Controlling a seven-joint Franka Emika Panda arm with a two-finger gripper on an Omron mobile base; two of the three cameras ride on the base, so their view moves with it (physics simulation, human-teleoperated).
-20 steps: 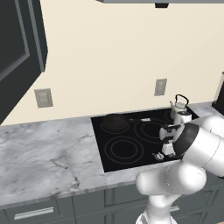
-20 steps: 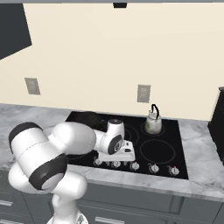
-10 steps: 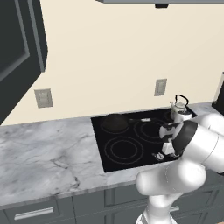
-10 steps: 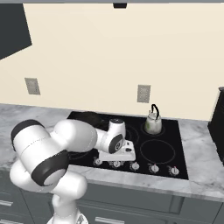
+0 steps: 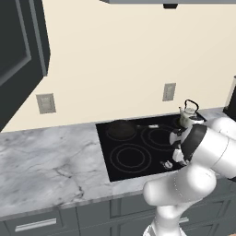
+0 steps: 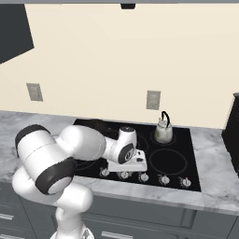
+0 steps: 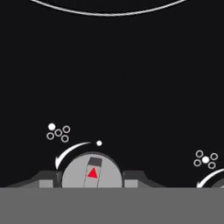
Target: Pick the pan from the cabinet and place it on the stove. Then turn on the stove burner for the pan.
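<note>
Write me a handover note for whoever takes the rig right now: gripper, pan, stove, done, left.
Gripper: low at the stove's front edge, a finger on each side of a round grey knob with a red triangle; the jaws look closed on it.
Pan: on the stove, back left burner zone, handle pointing right.
Kettle: on the back right zone, untouched.
Cabinet: door stands open, upper left.
Done: pan is out of the cabinet and on the stove.
Left: turn the knob, after checking that it is the pan's burner.

A cream wall with two outlets rises behind the grey marble counter. Dark grey drawers run below the counter.
</note>
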